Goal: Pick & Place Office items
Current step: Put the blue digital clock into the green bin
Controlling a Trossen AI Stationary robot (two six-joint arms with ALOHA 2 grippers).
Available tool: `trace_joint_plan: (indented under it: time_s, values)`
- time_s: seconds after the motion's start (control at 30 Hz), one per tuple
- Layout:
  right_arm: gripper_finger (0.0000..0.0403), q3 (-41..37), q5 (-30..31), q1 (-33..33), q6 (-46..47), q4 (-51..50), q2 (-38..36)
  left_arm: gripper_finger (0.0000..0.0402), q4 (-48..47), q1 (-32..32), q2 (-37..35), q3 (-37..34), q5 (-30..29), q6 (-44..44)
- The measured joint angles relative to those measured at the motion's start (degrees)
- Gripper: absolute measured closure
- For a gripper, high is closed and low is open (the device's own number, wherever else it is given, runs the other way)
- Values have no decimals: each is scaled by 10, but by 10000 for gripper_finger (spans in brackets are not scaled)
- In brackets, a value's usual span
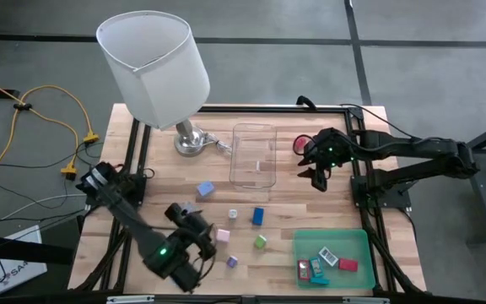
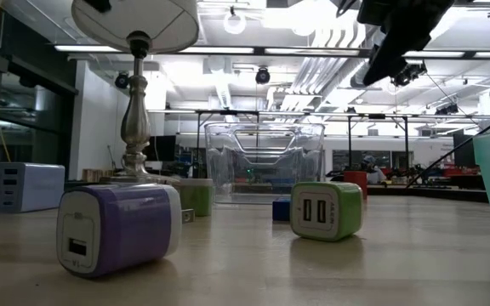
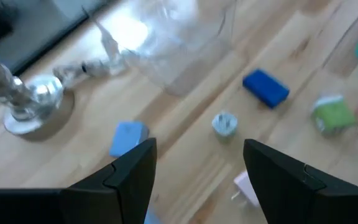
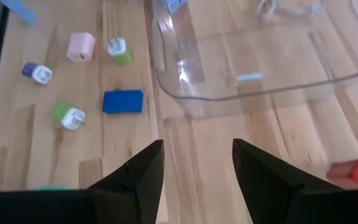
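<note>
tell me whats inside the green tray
The green tray holds a red piece, a teal piece with a white label and a reddish one near its front. Anything underneath them is hidden.

The left gripper [image 1: 194,257] hangs well above the table at the front left, fingers [image 3: 135,171] spread and empty. The right gripper [image 1: 319,177] hovers at the right rear, fingers [image 4: 263,171] likewise parted, holding nothing.

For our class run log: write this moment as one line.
left gripper: open, over the pink piece | right gripper: open, empty, beside the clear box | green tray: holds several pieces
</note>
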Motion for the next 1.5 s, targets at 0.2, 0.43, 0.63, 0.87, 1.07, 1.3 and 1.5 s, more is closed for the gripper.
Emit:
trace_joint_plan:
  time_s: [0.2, 0.43, 0.63, 0.87, 1.07, 1.3, 1.5]
  values:
    - [225, 0, -16, 0, 14, 9, 0, 170, -46, -96, -39, -28, -98, -127]
    - [225, 0, -62, 18, 12, 18, 16, 170, -28, -151, -88, -107, -109, -208]
    - [225, 0, -59, 57, 1, 52, 45, 170, -13, -155, -117, -159, -126, -184]
    - [225, 0, -59, 92, 0, 107, 93, 170, -13, -155, -156, -249, -130, -219]
    - [225, 0, -59, 113, 0, 127, 130, 170, -11, -164, -164, -305, -125, -283]
    - [225, 0, -60, 132, 0, 146, 143, 170, -7, -173, -164, -316, -120, -293]
    - [225, 0, -60, 150, 22, 161, 143, 170, -1, -173, -164, -316, -39, -291]
